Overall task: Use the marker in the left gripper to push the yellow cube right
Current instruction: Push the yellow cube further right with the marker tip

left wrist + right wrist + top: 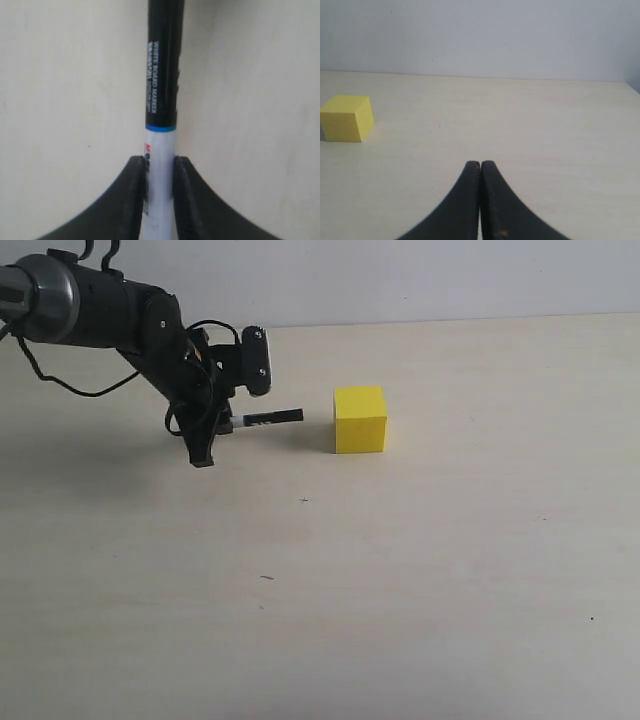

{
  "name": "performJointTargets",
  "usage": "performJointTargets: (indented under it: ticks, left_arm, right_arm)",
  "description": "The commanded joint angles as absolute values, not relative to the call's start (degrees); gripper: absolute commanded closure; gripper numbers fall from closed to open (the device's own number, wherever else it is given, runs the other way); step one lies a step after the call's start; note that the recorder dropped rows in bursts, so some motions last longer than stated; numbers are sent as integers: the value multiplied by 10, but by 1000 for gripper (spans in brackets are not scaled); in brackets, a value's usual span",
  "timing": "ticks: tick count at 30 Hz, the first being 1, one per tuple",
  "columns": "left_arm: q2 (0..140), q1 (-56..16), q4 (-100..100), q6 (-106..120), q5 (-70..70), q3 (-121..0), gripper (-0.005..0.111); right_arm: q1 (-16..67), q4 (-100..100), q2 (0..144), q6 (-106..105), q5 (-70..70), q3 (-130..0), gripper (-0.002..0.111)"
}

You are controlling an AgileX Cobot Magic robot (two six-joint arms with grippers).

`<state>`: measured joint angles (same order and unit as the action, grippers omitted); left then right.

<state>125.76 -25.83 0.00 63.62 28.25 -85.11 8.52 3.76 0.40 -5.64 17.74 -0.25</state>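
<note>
A small bright yellow cube [360,419] stands on the pale wooden table [400,570], and the right wrist view shows the same yellow cube [347,118] off to one side. My left gripper [214,430] is shut on the marker [268,418], which lies level with its black end pointing at the cube. A short gap separates the marker's tip from the cube's left face. In the left wrist view the fingers [134,192] clamp the white barrel of the marker [162,95]; the cube is out of that view. My right gripper [480,164] is shut with nothing in it.
A light wall [400,275] runs behind the table's far edge. The left arm's black wrist and loose cables [100,310] hang over the table's far left. Bare tabletop spreads to the right of the cube.
</note>
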Motion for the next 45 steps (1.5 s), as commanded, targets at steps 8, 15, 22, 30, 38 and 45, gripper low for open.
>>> performJointTargets:
  ticks: [8,15,22,30,38,45]
  left_arm:
    - [1257,-306,-6,619,217,-855,107]
    - [1257,-273,-6,604,266,-855,107]
    - [1258,-317,-7,600,197,-855,107]
    - [1276,-346,-6,578,256,-902,107]
    - [1288,-322,0,570,262,-902,107]
    - [1327,-392,0,523,248,-968,107]
  right_arm:
    - [83,35,0,-58,175,0,108]
    - [83,35,0,-58,175,0,108]
    - [83,35,0,-58,175,0,108]
    - [83,35,0,-58,175,0,108]
    - [83,35,0,-58,175,0,108]
    - [83,35,0,-58,175,0,108]
